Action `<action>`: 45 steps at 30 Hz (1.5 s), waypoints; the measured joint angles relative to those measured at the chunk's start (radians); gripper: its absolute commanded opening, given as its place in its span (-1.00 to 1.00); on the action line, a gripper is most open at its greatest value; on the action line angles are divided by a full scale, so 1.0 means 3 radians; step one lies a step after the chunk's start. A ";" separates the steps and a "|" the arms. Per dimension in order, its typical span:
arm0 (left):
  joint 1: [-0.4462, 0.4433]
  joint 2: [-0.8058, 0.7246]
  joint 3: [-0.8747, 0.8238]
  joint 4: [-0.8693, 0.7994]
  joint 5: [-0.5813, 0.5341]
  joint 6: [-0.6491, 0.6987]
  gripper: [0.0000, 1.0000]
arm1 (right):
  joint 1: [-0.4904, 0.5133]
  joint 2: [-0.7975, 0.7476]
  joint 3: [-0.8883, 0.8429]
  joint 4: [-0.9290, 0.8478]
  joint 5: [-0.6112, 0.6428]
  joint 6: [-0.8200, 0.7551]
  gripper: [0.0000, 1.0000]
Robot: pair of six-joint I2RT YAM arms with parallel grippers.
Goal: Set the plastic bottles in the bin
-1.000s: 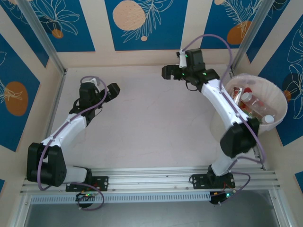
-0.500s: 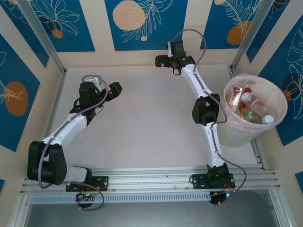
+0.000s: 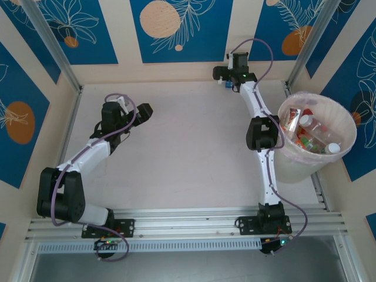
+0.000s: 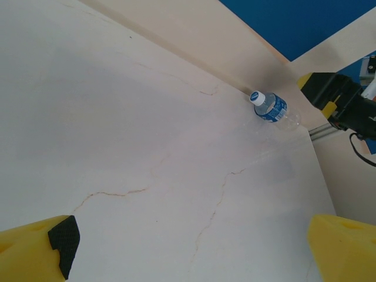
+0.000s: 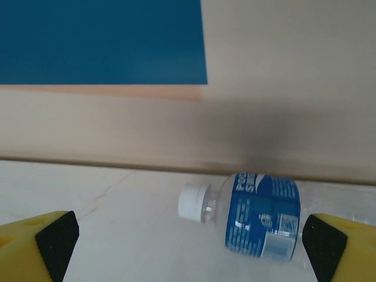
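Observation:
A clear plastic bottle (image 5: 258,214) with a blue label and white cap lies on its side against the back wall, also visible as the bottle (image 4: 273,108) and as a blue speck (image 3: 225,84). My right gripper (image 5: 191,247) is open just in front of it, the bottle lying between the lines of its yellow fingers, nearer the right finger (image 5: 341,247). In the top view the right gripper (image 3: 223,75) is stretched to the far wall. The left gripper (image 3: 141,111) is open over bare table, its fingers (image 4: 35,252) wide apart. The bin (image 3: 346,120) holds several bottles (image 3: 311,126).
The back wall with blue panels stands right behind the bottle. A metal post (image 3: 308,41) rises by the bin at the far right corner. The right arm's elbow (image 3: 258,132) sits close to the bin's left wall. The table (image 3: 188,153) is pale with fine cracks.
The right arm has unfolded and reached to the back wall, then its gripper swung right toward the blue-labelled bottle. The left arm has shifted slightly.

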 measured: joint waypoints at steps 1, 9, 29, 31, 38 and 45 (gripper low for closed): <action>0.0000 0.0000 0.0000 0.0000 -0.0004 0.0000 1.00 | -0.0003 0.0086 0.0078 0.0028 0.0017 0.0006 0.98; 0.0000 0.0022 -0.0015 -0.0003 -0.0089 0.0000 1.00 | -0.0206 0.0529 0.0460 -0.0141 -0.0407 0.0223 0.96; 0.0000 0.0164 -0.0023 0.0000 -0.0126 -0.0078 1.00 | 0.0223 -0.0228 -0.0023 -0.0181 -0.0212 -0.0139 0.98; 0.0000 0.0164 -0.0043 0.0003 -0.0127 -0.0076 1.00 | 0.0173 0.0003 0.0294 -0.0055 -0.0160 -0.0167 0.99; 0.0000 0.0184 -0.0069 0.0006 -0.0126 -0.0076 1.00 | 0.0045 0.0533 0.0365 0.0319 0.0111 -0.0609 0.99; 0.0000 0.0469 -0.0058 0.0093 0.0009 -0.0088 1.00 | 0.0023 0.0590 0.0287 0.0328 0.0207 -0.0983 0.99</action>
